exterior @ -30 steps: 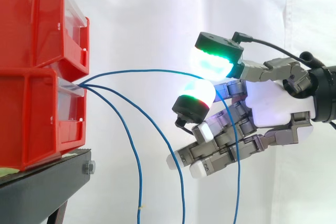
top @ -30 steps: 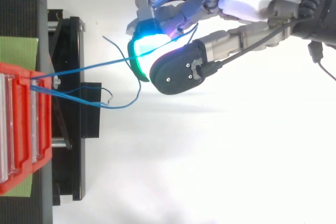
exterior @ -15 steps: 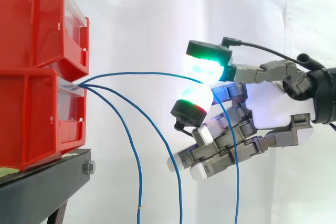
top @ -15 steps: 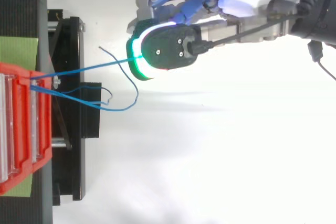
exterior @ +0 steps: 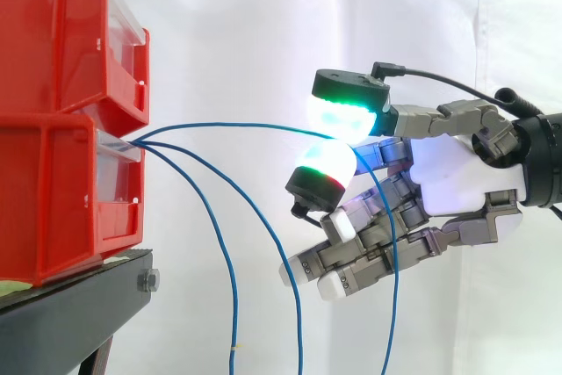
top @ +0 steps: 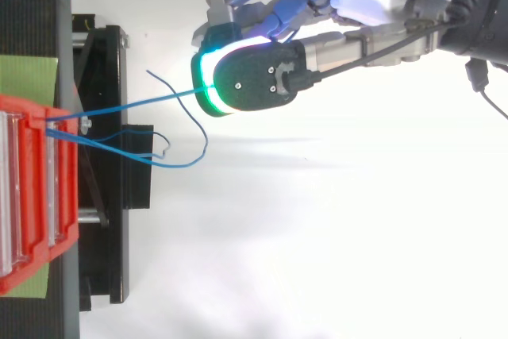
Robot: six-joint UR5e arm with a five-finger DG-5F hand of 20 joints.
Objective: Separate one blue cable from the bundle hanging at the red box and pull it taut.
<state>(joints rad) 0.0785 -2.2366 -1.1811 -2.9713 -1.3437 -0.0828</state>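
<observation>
A robot hand (exterior: 457,177) pinches one blue cable (exterior: 237,124) between two glowing fingertips (exterior: 341,117), out to the right of the lower red box (exterior: 53,191). The cable arcs in a gentle bow from the box front to the pinch, then drops loose across the other fingers. Two other blue cables (exterior: 221,248) hang slack from the same box, beside the black stand (exterior: 61,322).

Bright, even, diffuse light in both views. White curtain (exterior: 263,32) is near blown out in the side view. White ground (top: 333,260) glares in the top view, with one faint soft shadow band beside the black stand (top: 103,220). Red bins (exterior: 61,191) evenly lit. Hand (exterior: 457,182) pads (exterior: 342,116) pinching the blue cable (exterior: 228,125) glow green and cyan, cores clipped white; palm lit pale violet.
</observation>
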